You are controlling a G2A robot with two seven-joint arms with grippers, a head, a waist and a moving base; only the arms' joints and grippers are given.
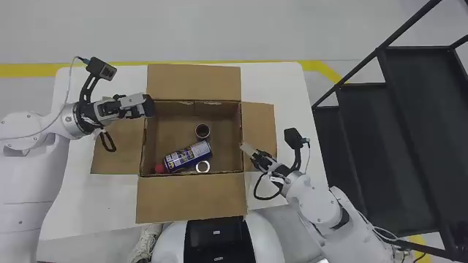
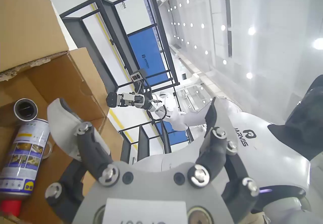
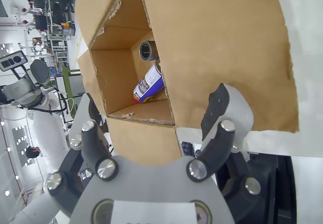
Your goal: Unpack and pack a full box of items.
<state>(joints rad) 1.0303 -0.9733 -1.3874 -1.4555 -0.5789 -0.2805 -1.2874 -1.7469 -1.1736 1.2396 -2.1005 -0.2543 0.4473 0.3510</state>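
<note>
At opposite rims, left gripper (image 1: 148,106) and right gripper (image 1: 247,150), both spread wide, holding nothing; between them, brown cardboard box (image 1: 194,80), flaps open; inside, blue-and-white spray can (image 1: 186,156), red-capped, lying flat near upright dark metal cylinder (image 1: 202,129).

Overhead view, 2 wrist views share box (image 1: 194,82)

Right claw (image 3: 156,102), fingers spread wide, above an open cardboard box (image 3: 214,33) on the white worktop (image 3: 309,58). Inside, a spray can (image 3: 149,83) lies just beside a dark metal cylinder (image 3: 147,51).
</note>
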